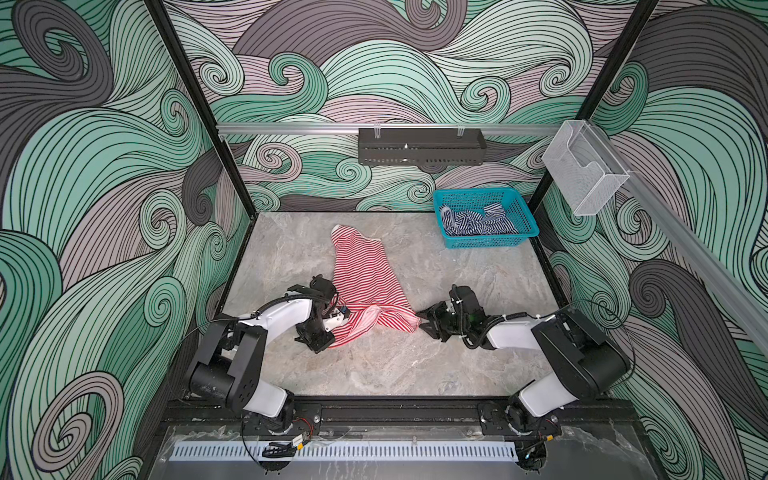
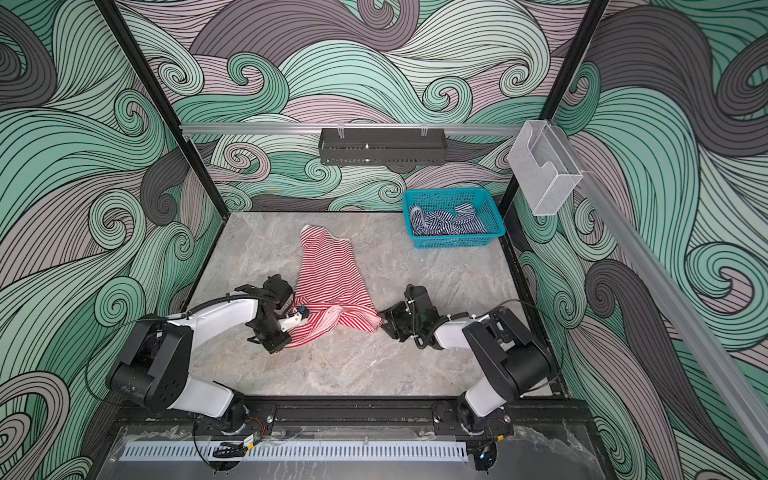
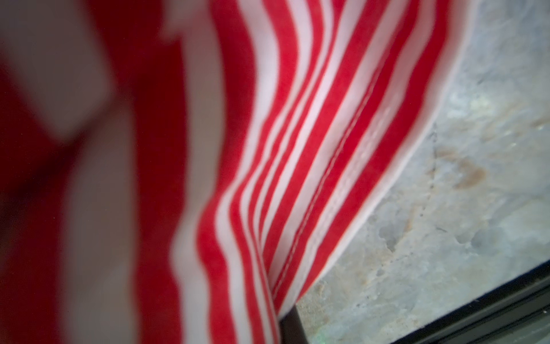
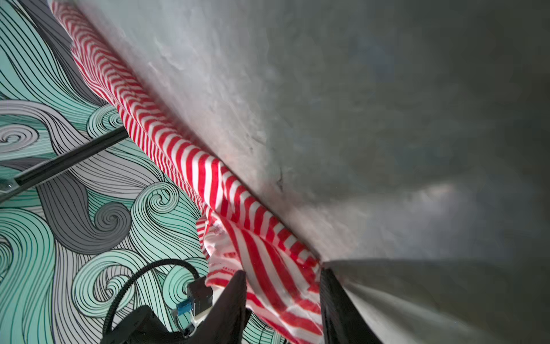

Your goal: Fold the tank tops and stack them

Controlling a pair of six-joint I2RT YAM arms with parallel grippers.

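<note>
Left gripper [image 1: 345,318] clamps the near hem of the unfolded red-and-white tank top [image 1: 365,270], right gripper [image 1: 422,323] half-spread around it, grip unclear; navy-and-white tank top [image 1: 478,225] sits in the basket [image 1: 490,243] at the bench's far right corner.

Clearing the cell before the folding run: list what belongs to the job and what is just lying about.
Job: red-and-white tank top; navy-and-white tank top; teal basket.
Lying about: black tray; clear holder.
</note>
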